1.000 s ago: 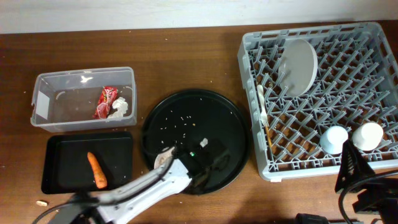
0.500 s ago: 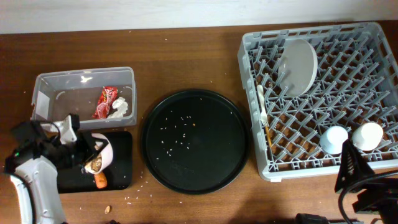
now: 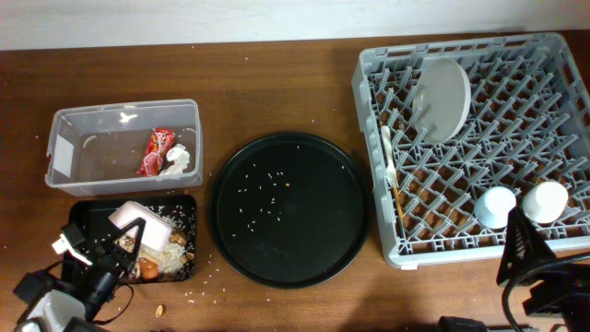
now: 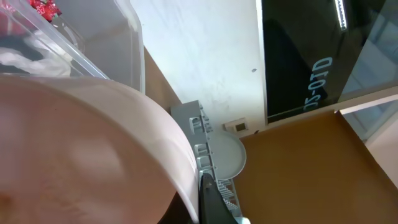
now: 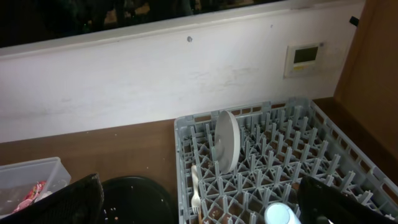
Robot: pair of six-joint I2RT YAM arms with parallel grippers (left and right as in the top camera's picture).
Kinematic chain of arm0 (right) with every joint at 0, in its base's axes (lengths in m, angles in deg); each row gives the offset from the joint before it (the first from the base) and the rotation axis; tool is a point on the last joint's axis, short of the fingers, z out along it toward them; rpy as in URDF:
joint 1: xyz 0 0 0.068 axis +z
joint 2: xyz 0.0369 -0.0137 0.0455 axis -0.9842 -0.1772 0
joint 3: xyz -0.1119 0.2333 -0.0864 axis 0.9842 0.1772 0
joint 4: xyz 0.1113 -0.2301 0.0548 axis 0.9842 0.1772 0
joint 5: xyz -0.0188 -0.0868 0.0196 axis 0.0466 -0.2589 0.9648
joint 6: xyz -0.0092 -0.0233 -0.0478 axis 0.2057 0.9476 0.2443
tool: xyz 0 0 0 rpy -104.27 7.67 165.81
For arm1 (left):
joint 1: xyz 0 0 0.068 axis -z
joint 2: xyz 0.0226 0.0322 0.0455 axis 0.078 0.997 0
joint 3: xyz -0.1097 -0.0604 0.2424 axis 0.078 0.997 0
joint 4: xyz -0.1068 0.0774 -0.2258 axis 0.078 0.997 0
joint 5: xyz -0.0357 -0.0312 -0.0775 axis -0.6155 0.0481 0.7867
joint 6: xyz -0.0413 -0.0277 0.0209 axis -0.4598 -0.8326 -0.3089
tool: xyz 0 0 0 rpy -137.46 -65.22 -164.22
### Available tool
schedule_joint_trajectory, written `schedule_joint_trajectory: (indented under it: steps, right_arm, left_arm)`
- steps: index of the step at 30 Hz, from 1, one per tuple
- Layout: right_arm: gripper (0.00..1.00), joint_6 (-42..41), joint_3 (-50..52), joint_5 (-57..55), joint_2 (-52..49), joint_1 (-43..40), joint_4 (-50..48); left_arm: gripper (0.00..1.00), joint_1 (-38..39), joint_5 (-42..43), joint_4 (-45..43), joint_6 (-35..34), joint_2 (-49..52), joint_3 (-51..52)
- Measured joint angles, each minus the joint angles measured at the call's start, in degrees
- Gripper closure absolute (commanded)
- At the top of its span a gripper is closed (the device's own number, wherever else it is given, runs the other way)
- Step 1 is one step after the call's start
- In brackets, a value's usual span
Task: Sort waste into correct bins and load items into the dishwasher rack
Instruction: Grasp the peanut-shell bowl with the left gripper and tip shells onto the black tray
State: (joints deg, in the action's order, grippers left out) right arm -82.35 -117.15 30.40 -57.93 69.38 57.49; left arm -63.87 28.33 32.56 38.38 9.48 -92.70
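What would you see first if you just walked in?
The big grey rack on the right, with a plate standing in it. Then the round black tray in the middle, speckled with rice. At bottom left, a white bowl is tipped over a small black tray.

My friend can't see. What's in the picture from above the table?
The left gripper holds a white bowl tilted over the shallow black tray, where food scraps and a carrot lie. The grey rack holds a plate and two cups.
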Motion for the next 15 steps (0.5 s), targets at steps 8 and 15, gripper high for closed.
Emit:
schedule_joint_trajectory:
  steps: [8, 15]
  right_arm:
    - [0.01, 0.00, 0.00, 0.02, 0.00, 0.00, 0.02]
    - [0.01, -0.02, 0.00, 0.00, 0.00, 0.00, -0.07]
  left_arm:
    - [1.00, 0.26, -0.07, -0.17, 2.01, -0.02, 0.11]
    - [1.00, 1.27, -3.69, 1.33, 9.70, -0.04, 0.28]
